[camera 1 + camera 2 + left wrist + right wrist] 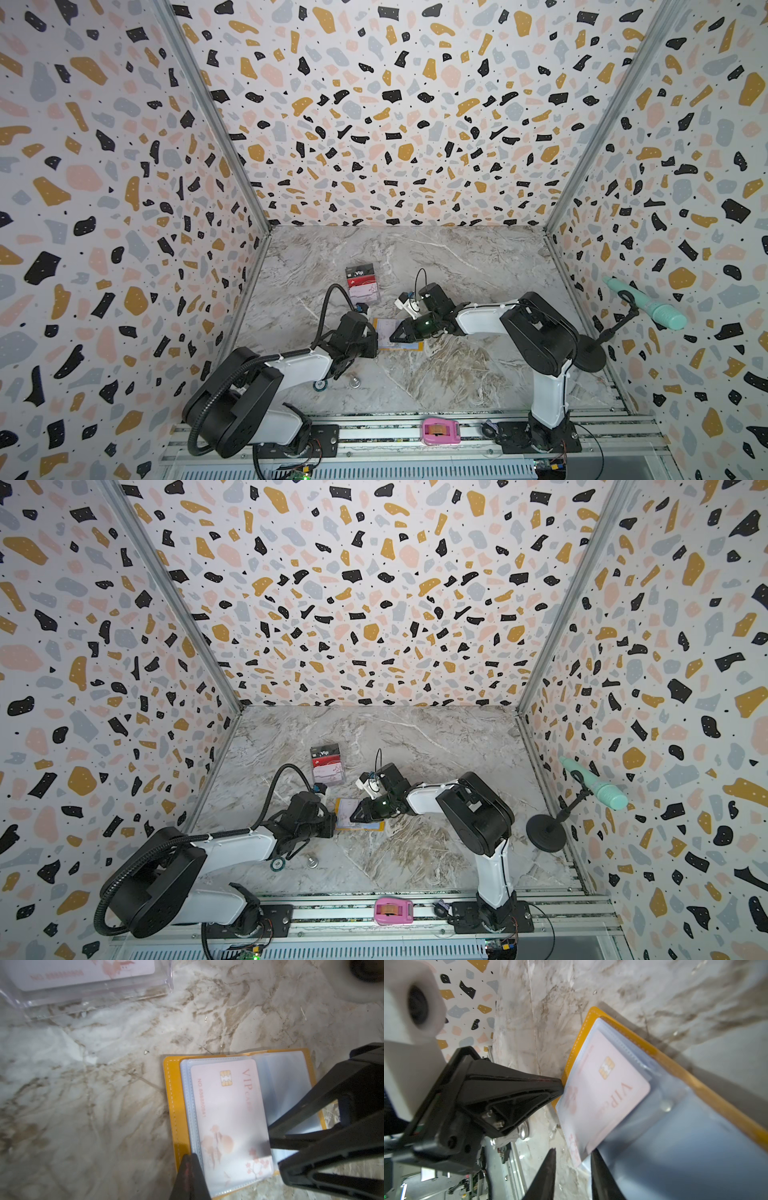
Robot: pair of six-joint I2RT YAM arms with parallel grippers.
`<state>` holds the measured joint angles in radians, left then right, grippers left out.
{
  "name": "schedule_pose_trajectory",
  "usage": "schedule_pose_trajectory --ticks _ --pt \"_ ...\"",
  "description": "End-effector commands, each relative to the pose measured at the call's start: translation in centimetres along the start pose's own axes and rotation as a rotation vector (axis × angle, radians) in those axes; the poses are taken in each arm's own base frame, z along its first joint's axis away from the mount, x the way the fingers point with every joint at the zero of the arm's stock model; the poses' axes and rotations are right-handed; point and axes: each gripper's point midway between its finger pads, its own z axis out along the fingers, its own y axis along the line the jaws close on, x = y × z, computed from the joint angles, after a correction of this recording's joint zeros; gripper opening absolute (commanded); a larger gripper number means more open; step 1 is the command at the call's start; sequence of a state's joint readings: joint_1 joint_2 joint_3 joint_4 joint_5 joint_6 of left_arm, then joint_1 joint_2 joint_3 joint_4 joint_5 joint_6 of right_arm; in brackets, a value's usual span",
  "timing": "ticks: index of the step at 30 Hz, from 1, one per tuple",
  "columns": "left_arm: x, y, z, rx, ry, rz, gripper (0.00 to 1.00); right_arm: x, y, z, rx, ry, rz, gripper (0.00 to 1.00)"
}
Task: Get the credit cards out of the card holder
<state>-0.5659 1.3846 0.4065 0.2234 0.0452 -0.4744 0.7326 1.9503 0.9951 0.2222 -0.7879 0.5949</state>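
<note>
Lying open near the middle of the counter [478, 270], the card holder [384, 334] is stretching side to side, its right page hiding beneath the right gripper [574, 1149], whose jaws are standing apart astride one end of the white card [228, 1109]. The left gripper [190, 1157], closed, is pinning the cover's edge. The sleeved card is lying lengthwise along the fold, its print blurring.

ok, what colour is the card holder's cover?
The card holder is mustard yellow with white stitching; best in the left wrist view.
</note>
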Motion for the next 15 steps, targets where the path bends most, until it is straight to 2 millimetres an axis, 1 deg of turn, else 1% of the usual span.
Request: schedule_pose_trajectory --ticks 1,6,11,15 --pt "4.2 2.7 0.1 -0.105 0.147 0.014 0.00 -1.0 2.8 -0.7 -0.117 -0.026 -0.012 0.30" --pt "4.4 2.4 0.2 -0.086 0.154 0.017 0.00 -1.4 2.4 -0.8 -0.121 -0.053 0.028 0.30" --pt "4.4 1.8 0.2 -0.051 0.157 0.016 0.00 -1.6 1.0 -0.7 -0.072 -0.073 0.072 0.30" --pt "4.4 1.6 0.2 -0.038 0.159 0.022 0.00 -1.9 1.1 -0.6 -0.086 -0.082 0.091 0.30"
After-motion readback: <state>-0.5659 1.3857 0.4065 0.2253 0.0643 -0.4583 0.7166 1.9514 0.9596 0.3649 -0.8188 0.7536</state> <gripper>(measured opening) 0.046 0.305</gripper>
